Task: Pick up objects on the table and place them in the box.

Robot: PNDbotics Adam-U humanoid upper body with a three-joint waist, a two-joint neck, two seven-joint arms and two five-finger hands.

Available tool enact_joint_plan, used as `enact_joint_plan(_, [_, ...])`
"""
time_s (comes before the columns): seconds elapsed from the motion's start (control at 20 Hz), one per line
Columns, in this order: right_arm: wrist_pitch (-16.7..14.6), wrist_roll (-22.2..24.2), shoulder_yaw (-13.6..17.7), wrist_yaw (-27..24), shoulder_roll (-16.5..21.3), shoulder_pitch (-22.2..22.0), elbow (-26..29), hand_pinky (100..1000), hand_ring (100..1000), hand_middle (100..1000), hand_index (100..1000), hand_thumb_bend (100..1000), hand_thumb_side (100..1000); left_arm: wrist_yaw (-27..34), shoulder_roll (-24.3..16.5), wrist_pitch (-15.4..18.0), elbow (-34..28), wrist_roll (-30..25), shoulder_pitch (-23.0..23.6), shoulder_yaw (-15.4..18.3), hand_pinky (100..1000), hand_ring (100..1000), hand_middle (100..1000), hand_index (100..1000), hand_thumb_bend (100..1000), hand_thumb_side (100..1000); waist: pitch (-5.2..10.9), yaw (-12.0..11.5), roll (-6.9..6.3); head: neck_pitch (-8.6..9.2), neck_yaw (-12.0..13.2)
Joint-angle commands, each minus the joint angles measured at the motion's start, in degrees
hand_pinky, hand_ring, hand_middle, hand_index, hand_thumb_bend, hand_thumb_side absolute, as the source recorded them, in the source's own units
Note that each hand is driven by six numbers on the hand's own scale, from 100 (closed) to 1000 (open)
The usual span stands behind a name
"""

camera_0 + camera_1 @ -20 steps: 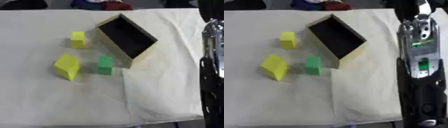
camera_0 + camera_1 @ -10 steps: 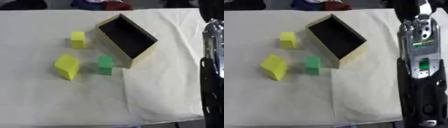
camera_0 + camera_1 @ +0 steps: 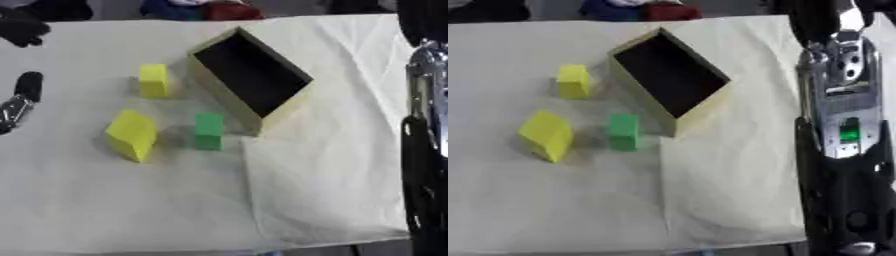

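My left hand [image 3: 19, 100] shows only at the view's left edge; I cannot tell its finger state. My right forearm [image 3: 842, 150] runs down the right side, its hand not visible. Larger yellow block [image 3: 131, 134] lies nearest, right of the left hand; green block [image 3: 208, 131] and small yellow block [image 3: 153, 80] further right, the empty box [image 3: 289, 107] beyond them.
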State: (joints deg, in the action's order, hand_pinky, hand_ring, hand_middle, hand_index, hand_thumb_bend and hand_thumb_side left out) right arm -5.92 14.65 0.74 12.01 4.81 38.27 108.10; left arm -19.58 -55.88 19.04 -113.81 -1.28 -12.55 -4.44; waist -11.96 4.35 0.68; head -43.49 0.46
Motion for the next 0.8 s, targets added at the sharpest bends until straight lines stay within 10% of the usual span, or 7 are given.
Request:
enact_joint_plan(0.05, [-0.06,0.43,-0.26,-0.19,0.20,0.91,0.53,794,803,644,730,100,993,-0.39,-3.43,-0.97,-0.78,-4.84,-2.32,-2.17,653,716,769,884,100,574,0.75,0.13,-0.31,0.41,0.42])
enact_joint_plan(0.8, [-0.01,0.93,-0.54,-0.70,0.07,0.68,0.22,793,797,638,729,100,997,-6.37,-4.33,-5.06,-0.78,-26.00,-10.73,-7.40,774,834,836,923,208,596,0.66,0.60,-0.45,0.48,0.85])
